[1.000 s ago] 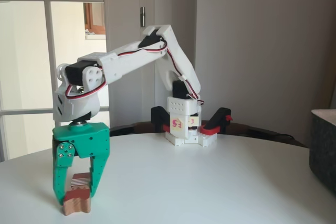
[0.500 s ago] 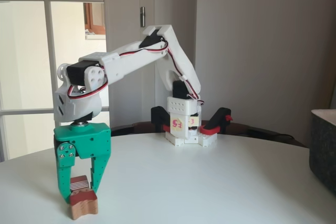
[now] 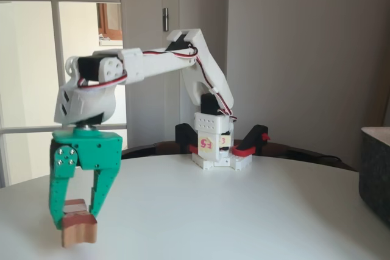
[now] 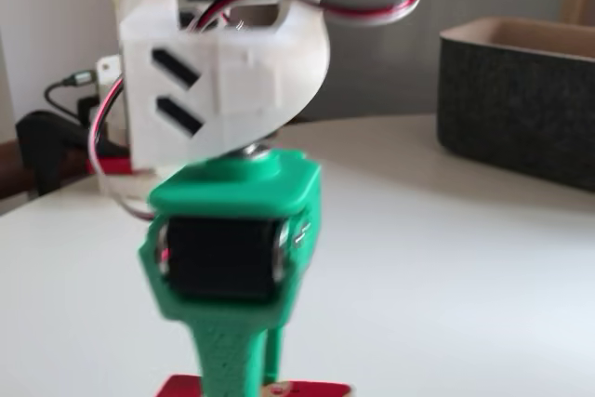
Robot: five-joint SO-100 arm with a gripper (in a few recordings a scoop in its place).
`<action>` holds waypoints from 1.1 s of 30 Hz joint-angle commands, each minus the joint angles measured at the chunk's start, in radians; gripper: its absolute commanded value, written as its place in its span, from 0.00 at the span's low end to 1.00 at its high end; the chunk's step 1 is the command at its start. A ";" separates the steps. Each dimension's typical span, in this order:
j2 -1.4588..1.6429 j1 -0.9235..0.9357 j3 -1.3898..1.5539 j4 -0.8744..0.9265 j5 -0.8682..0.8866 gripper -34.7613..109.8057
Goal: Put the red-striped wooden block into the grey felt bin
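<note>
the bin (image 3: 376,172) sat at the far right of the table (image 3: 244,211), well apart from the block (image 3: 78,223); nothing was delivered, so lift, carry and drop remained. the gripper (image 3: 74,217) pinched the block, which looked just clear of the table.

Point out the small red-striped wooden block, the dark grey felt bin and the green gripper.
Red-striped wooden block (image 3: 78,229): fixed view, on its light-wood end face.
Grey felt bin (image 4: 521,118): fixed view, on its dark front wall.
Green gripper (image 3: 74,211): fixed view, between the fingertips, around the block.
</note>
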 commanded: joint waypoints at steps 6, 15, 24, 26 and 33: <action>0.144 -0.087 -0.175 0.006 -0.018 0.26; 0.295 -0.316 -0.216 -0.044 -0.063 0.27; 0.410 -0.653 -0.219 -0.189 -0.115 0.26; 0.425 -0.742 -0.219 -0.215 -0.132 0.26; 0.433 -1.032 -0.219 -0.333 -0.202 0.26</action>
